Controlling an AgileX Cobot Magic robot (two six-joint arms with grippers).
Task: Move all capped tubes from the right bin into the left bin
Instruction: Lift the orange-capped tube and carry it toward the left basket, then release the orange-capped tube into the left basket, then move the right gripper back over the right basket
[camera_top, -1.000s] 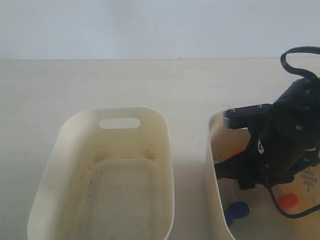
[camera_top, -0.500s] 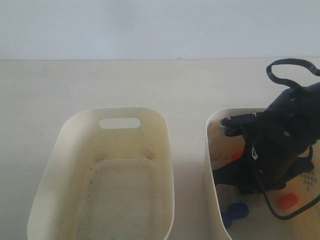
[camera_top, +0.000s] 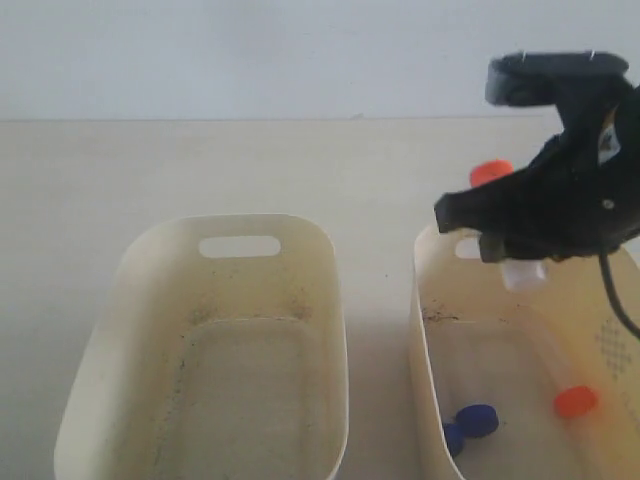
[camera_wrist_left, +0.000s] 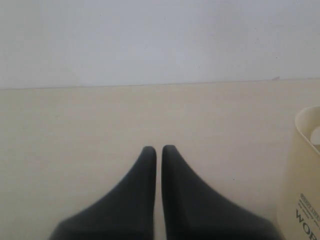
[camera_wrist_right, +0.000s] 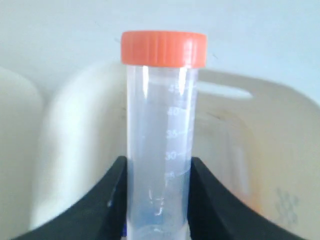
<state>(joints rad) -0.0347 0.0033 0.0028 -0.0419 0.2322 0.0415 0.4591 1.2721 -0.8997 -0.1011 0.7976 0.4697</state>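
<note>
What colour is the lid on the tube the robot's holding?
Orange-red: the cap of the tube in the right gripper, clearest in the right wrist view.

On the table (camera_top: 200, 170), the left bin (camera_top: 338, 330) fills the lower left and middle of the exterior frame. The right bin (camera_top: 424, 350) stands just beside it at lower right, a strip of table between them. In the right bin, a pair of capped tubes (camera_top: 478, 420) lies near its left wall and a third tube (camera_top: 575, 401) toward its right wall, while a fourth tube (camera_top: 490, 172) hangs above that bin at upper right, clamped in the right gripper (camera_wrist_right: 159, 165).
</note>
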